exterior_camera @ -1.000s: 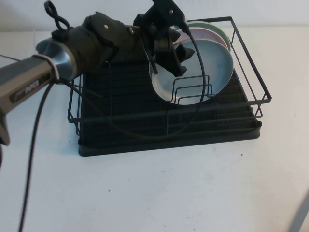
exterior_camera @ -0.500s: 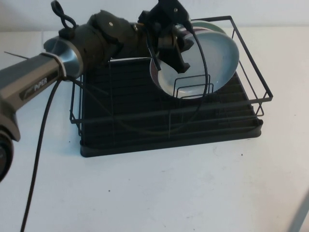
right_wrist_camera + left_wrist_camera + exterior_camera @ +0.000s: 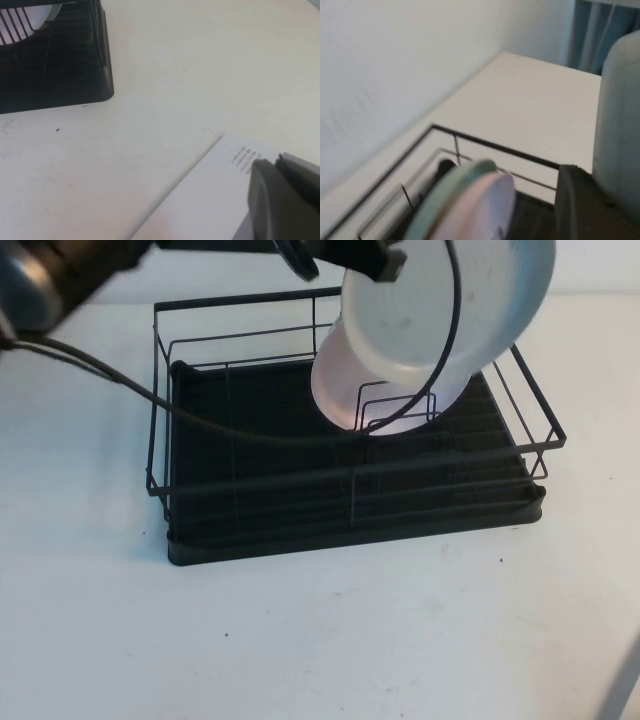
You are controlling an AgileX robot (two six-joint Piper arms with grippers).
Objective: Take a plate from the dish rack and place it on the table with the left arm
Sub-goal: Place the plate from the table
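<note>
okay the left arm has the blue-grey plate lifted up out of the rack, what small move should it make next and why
Probably carry the plate sideways toward open table before lowering. The left gripper holds it by its rim above the dish rack, clear of the pink plate in the dividers. The right gripper sits parked low beside the rack.

— Can you read any writing in these views?
— Only barely: in your right wrist view, a white sheet (image 3: 210,200) lying on the table (image 3: 200,60) carries a few lines of tiny dark print near its corner, too small for you to make out a single word
— Anything on the arms, the rack or the plates?
— No, you find no label, brand or number on them
</note>
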